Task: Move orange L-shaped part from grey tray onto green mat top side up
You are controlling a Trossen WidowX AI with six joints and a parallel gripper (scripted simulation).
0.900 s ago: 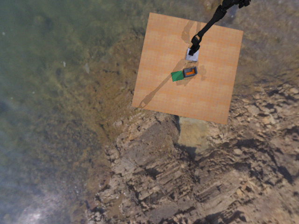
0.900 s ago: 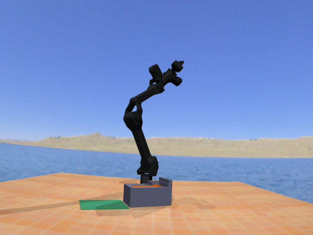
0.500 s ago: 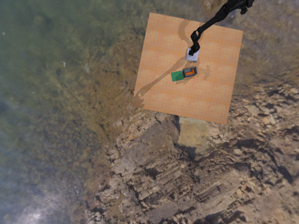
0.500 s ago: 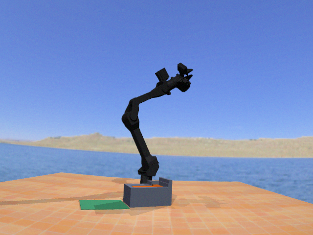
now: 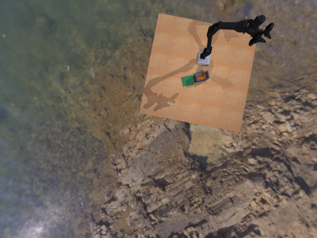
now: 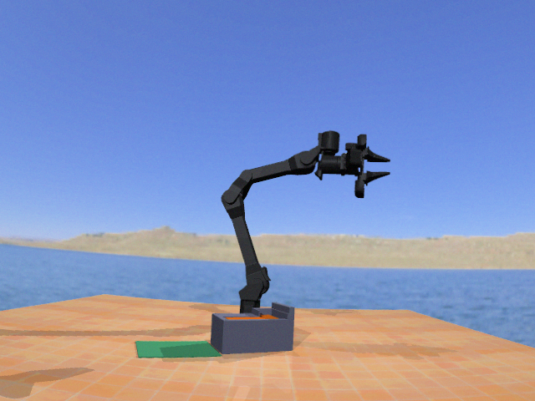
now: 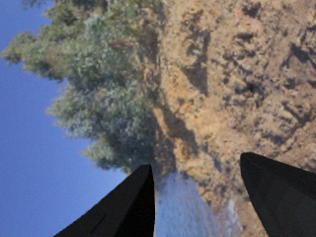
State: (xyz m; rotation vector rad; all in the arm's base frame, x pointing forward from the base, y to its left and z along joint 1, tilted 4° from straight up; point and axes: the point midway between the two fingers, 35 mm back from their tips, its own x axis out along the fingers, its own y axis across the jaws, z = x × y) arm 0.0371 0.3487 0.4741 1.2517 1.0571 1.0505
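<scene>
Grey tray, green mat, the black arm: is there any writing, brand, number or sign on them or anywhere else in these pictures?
None: no word, label, number or sign can be read in any view.
Grey tray: plain walls, no marking.
Orange L-shaped part: plain.
Green mat: plain.
Arm and its claw: plain black, no brand visible.

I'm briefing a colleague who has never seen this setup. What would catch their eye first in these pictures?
First, the black arm, rising from its base behind the tray and reaching out sideways, high above the tiled platform. Its gripper hangs in mid-air, partly open and empty, nowhere near the work. Next, the colours low down: the orange L-shaped part lying in its pocket in the grey tray, with the green mat flat beside it.
</scene>
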